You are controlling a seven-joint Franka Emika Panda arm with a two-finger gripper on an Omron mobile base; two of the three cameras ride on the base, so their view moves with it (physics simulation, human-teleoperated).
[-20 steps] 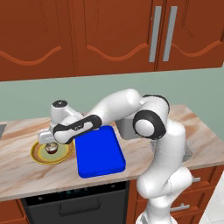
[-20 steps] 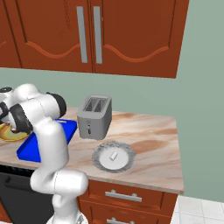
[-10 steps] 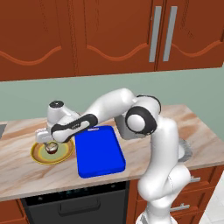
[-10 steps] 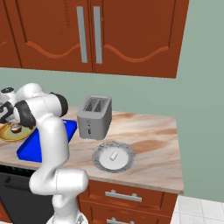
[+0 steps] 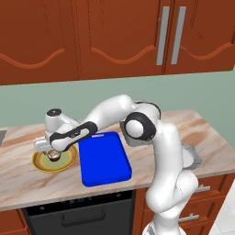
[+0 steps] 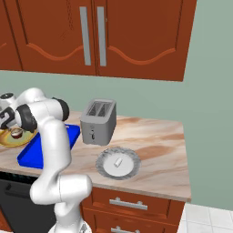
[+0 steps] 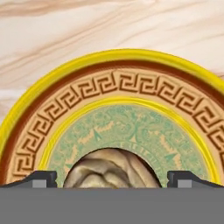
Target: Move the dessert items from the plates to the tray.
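The cupcake (image 5: 54, 157) sits on the yellow-rimmed plate (image 5: 42, 166) at the left of the counter. My gripper (image 5: 53, 153) hangs straight over it, open, a fingertip on either side of the pale top and nothing gripped. In the hand view the cupcake (image 7: 111, 169) rises between the two fingertips (image 7: 41, 178), with the plate's yellow rim (image 7: 113, 54) arching above. The blue tray (image 5: 104, 158) lies just right of this plate. Further right the grey plate (image 6: 106, 159) carries the white oblong piece (image 6: 118, 162). From the right, the cupcake (image 6: 17, 133) shows beside the arm.
A silver toaster (image 6: 98, 122) stands behind the grey plate, near the wall. Marble counter (image 6: 154, 141) stretches bare to the right. Red-brown cabinets hang above, and a dark oven front (image 5: 78, 213) sits below the counter edge.
The hand has edged left and sunk lower over the yellow plate, bringing the open fingers down around the cupcake. Tray, plates and desserts have stayed where they were.
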